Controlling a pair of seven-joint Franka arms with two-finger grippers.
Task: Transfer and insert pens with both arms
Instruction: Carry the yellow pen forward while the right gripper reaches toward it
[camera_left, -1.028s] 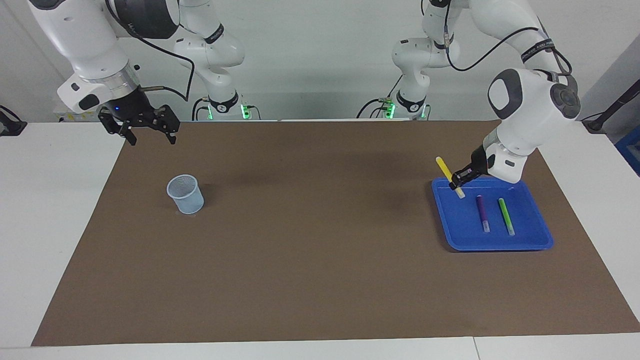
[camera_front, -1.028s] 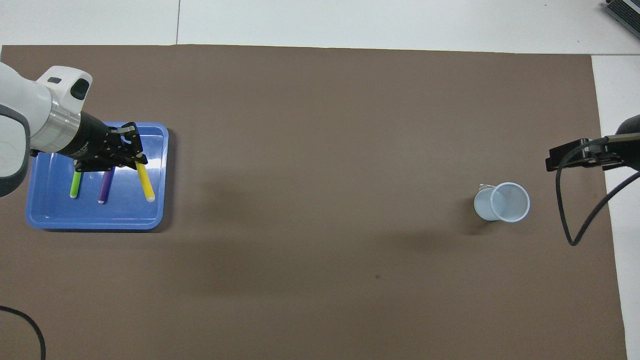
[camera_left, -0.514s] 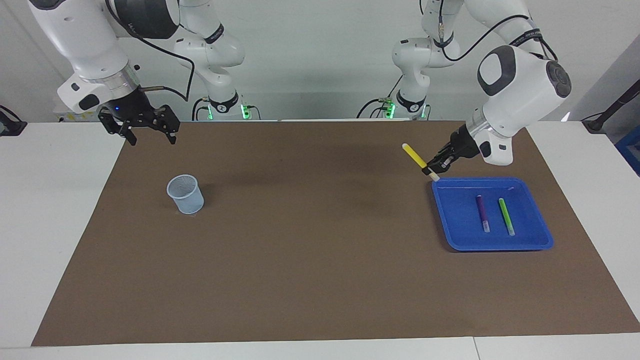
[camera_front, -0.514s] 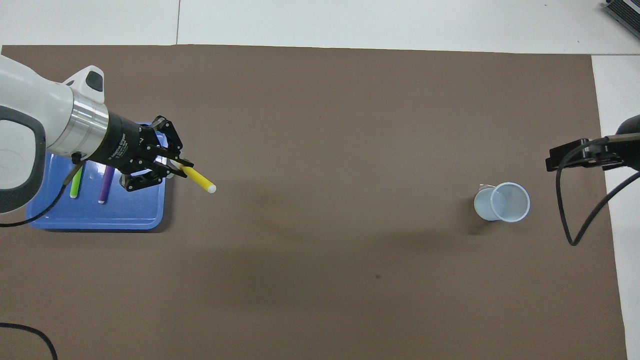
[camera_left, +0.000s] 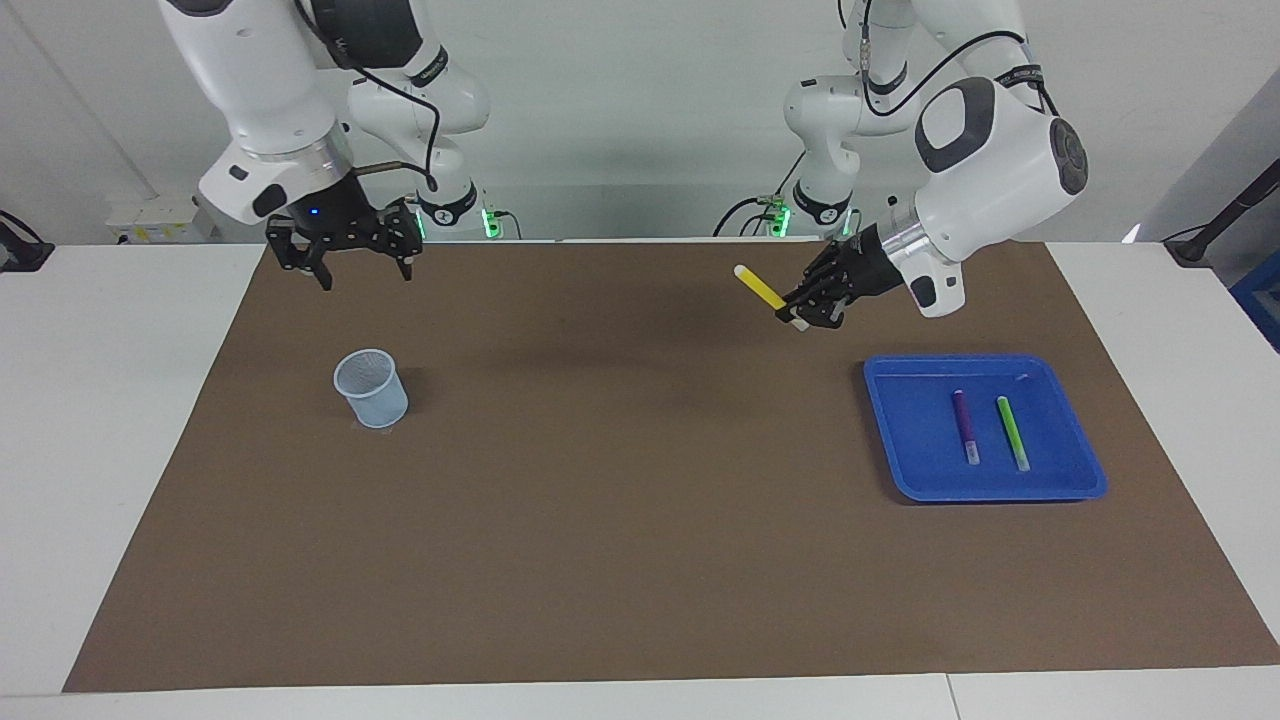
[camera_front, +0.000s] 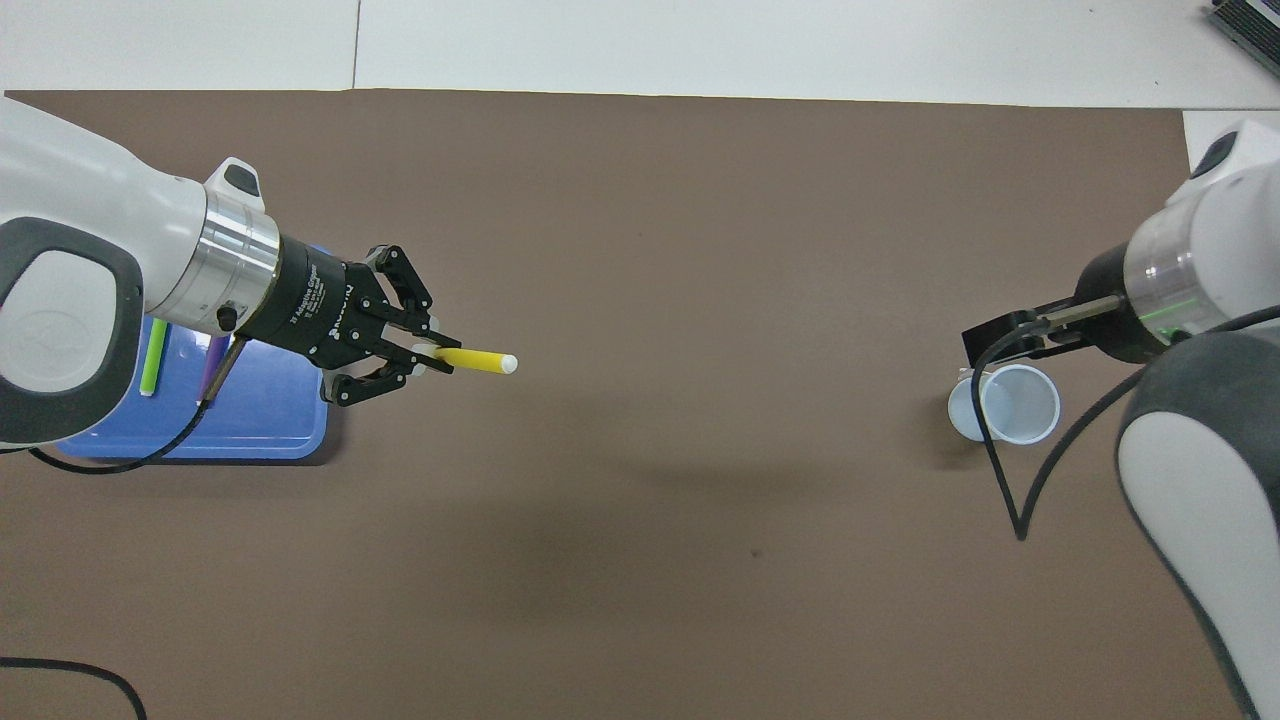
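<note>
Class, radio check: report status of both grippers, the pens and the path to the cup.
Left gripper shut on yellow pen, over the mat. Right gripper open, up near the cup. Purple pen, green pen in tray. Path unobstructed.

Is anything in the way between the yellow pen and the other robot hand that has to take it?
Nothing visible is. The left pincer holds the yellow pen up over bare brown mat, and the right pincer hangs open over the mat near the cup. Only empty air lies between them; the cup sits low, off that line.

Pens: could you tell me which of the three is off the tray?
The yellow pen: it is gripped in the left gripper over the mat, while the purple pen and green pen lie in the tray.
</note>
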